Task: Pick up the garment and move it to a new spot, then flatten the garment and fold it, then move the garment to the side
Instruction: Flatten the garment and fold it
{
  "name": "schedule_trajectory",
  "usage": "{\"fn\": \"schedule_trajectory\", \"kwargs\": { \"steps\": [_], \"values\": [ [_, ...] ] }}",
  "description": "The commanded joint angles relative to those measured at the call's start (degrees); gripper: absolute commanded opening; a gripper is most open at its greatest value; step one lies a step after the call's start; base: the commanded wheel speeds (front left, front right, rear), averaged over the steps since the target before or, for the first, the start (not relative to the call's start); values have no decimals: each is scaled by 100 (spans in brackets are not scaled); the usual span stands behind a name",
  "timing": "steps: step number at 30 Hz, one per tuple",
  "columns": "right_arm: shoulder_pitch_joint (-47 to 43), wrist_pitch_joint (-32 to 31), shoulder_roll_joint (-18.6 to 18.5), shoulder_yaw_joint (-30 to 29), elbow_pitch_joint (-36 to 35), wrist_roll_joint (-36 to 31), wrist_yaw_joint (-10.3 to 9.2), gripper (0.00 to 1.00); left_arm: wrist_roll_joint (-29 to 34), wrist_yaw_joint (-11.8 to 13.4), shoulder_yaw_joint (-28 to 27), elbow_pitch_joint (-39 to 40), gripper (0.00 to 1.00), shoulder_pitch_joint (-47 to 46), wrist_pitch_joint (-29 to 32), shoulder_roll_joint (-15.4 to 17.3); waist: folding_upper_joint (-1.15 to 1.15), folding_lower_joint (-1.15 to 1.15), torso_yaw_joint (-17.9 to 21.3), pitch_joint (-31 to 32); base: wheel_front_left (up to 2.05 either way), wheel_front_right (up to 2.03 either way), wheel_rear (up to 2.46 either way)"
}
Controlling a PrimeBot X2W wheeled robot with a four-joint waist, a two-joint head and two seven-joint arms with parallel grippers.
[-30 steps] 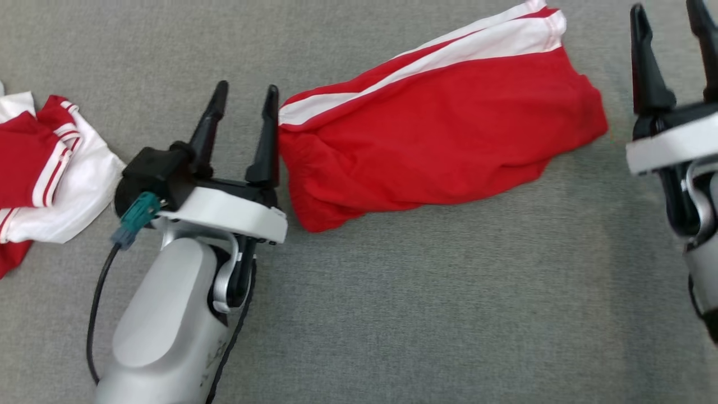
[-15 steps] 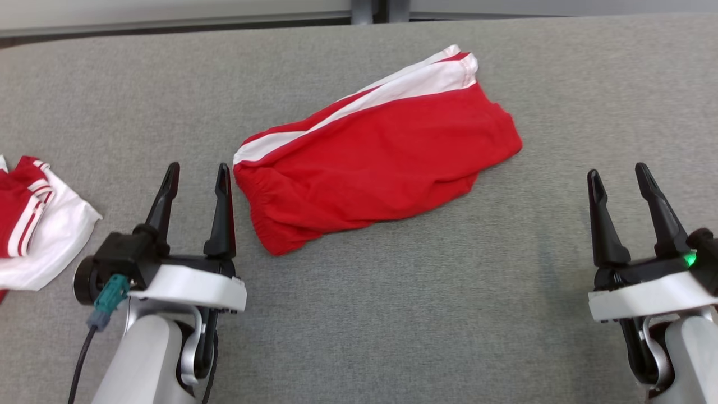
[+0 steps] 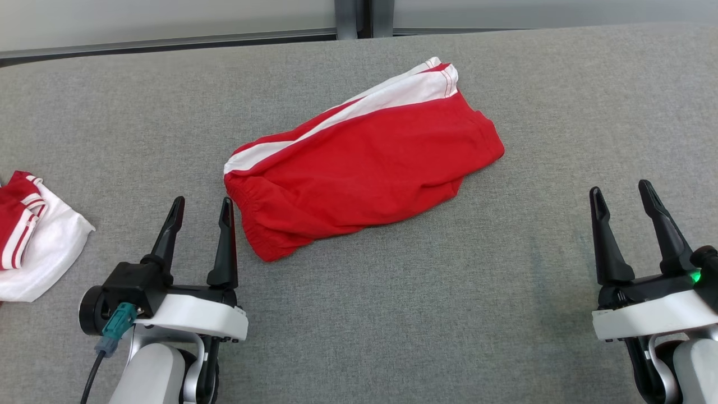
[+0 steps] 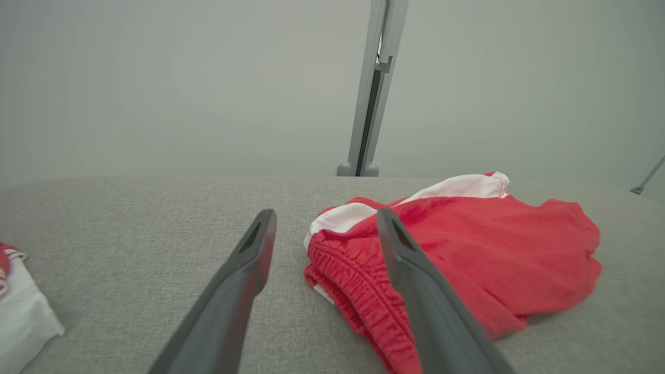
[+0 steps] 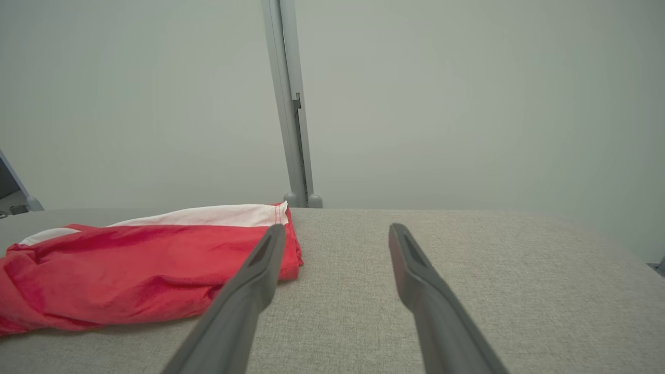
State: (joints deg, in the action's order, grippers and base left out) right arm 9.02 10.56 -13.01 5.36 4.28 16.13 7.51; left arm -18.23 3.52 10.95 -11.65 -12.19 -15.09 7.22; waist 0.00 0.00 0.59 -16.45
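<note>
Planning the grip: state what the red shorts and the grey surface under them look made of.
Red shorts: probably thin matte fabric; soft creases, gathered elastic waistband. Grey surface: seemingly coarse woven cloth, matte; flecked visible weave.

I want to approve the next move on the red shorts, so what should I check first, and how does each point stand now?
1. Left gripper open and empty: ok.
2. Right gripper open and empty: ok.
3. Red shorts lying free on the grey table, neither gripper touching them: ok.
4. Shorts flat: not ok, wrinkled and bunched at the waistband.
5. Red-and-white garment at the robot's left lies apart from the shorts: ok.
6. Layers under the shorts lie evenly: cannot tell.
</note>
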Motion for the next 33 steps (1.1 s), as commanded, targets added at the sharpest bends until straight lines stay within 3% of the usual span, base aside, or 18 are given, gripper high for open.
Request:
{"fn": "schedule_trajectory", "kwargs": {
  "steps": [1,14,22,28,33],
  "values": [
    [-65,3,2,-21,-68,-21,-3,100,43,22,-29,36,100,-30,-8,32,0,0,1,-6,0,0,0],
    [-15,-78,-20,-137,-44,18,-4,100,126,7,-47,141,100,-161,-9,-1,0,0,-119,-99,0,0,0],
    [578,-257,-347,-331,249,61,-3,100,141,-126,141,241,100,-560,-8,-209,0,0,-735,-658,0,0,0],
    [1439,-472,-716,86,892,163,-2,100,170,-206,222,264,100,-844,-8,-349,0,0,-1126,-1006,0,0,0],
    [2046,-853,-850,525,1754,340,-6,100,210,-237,235,240,100,-870,-8,-389,0,0,-1221,-1039,0,0,0]
  ]
}}
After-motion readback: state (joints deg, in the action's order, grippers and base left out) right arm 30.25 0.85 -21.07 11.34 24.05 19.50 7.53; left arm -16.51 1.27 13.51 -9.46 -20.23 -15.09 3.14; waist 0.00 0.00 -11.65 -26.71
